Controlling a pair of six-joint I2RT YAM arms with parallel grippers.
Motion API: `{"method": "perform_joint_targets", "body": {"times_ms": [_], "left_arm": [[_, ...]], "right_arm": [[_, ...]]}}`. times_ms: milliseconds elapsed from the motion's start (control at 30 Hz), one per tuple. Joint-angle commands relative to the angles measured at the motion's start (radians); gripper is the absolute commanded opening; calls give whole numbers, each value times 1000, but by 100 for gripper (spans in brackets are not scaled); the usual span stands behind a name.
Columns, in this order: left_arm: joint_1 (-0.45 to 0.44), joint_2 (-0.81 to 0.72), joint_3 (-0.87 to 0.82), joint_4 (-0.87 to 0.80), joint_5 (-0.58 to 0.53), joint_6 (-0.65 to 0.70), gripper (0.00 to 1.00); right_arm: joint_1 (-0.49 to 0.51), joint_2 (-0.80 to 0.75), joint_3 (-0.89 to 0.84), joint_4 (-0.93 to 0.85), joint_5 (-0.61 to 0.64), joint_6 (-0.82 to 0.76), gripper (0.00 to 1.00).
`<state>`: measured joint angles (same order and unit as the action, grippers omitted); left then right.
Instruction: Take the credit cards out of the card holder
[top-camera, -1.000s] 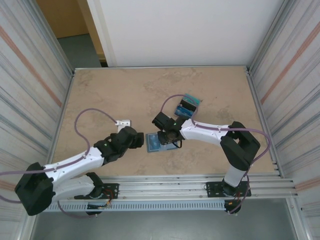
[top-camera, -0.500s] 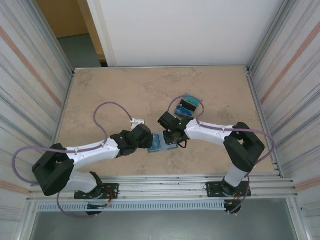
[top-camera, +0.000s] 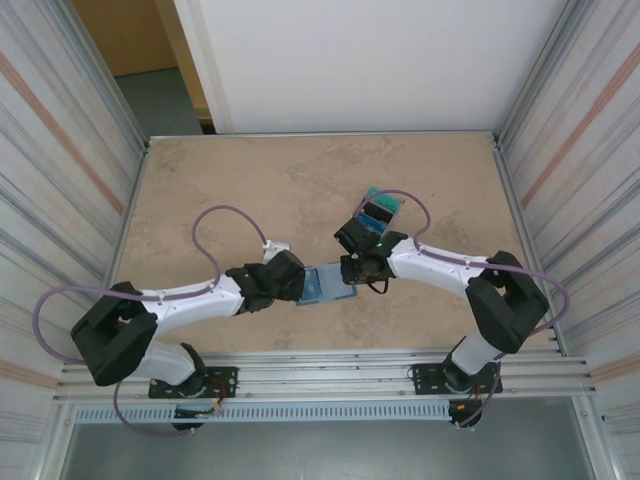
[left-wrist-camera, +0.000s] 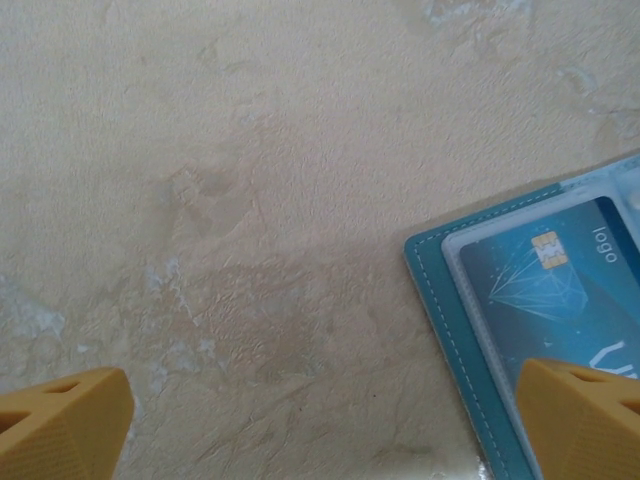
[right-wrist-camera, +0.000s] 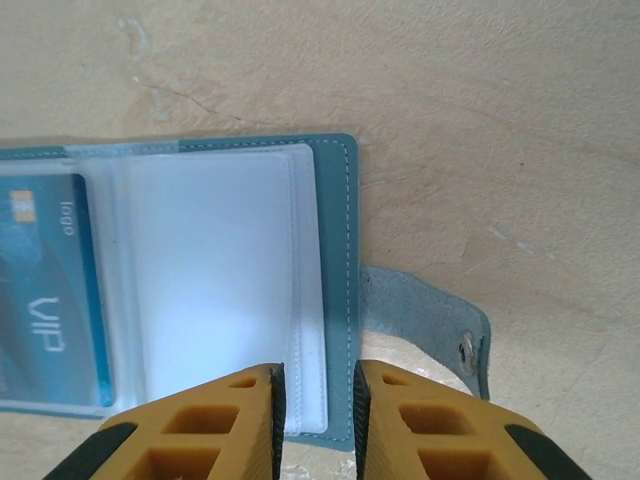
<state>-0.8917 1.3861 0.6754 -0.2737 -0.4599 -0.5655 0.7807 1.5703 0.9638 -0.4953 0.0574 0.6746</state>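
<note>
Open card holder (right-wrist-camera: 215, 280) — one teal card (right-wrist-camera: 45, 290) (VIP) inside.

A robot lab cell is on show here, not a home or a shop. A beige marbled tabletop (top-camera: 250, 180) is boxed in by a ribbed metal left wall panel (top-camera: 50, 150) and a matching right wall panel (top-camera: 590, 150), and it is closed off at the back by a plain white board (top-camera: 370, 60). Along the near edge, aluminium rails (top-camera: 330, 372) are laid. The left arm (top-camera: 190, 305) and the right arm (top-camera: 440, 268) are bolted onto them by black bases. A purple cable (top-camera: 225, 209) is looped along each arm. Past the far left corner, a grey floor (top-camera: 160, 100) and an orange-brown wall (top-camera: 125, 35) can be made out.
</note>
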Motion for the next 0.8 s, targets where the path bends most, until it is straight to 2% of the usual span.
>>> {"method": "perform_joint_targets", "body": {"times_ms": [0,167,333,767], "left_arm": [[-5,20,18,-24,2,-21,99],[-6,48,22,-12,17,-22,99],[-4,75,27,-15,22,-31,99],[-5,106,28,-19,17,-52,99]], "right_arm": [[-19,-44,-21,74,-102,28,24],[-32,-21,-20,157,-242,35,19],[-38,28,-6,208,-335,47,18],[-34,158,20,275,-441,76,19]]}}
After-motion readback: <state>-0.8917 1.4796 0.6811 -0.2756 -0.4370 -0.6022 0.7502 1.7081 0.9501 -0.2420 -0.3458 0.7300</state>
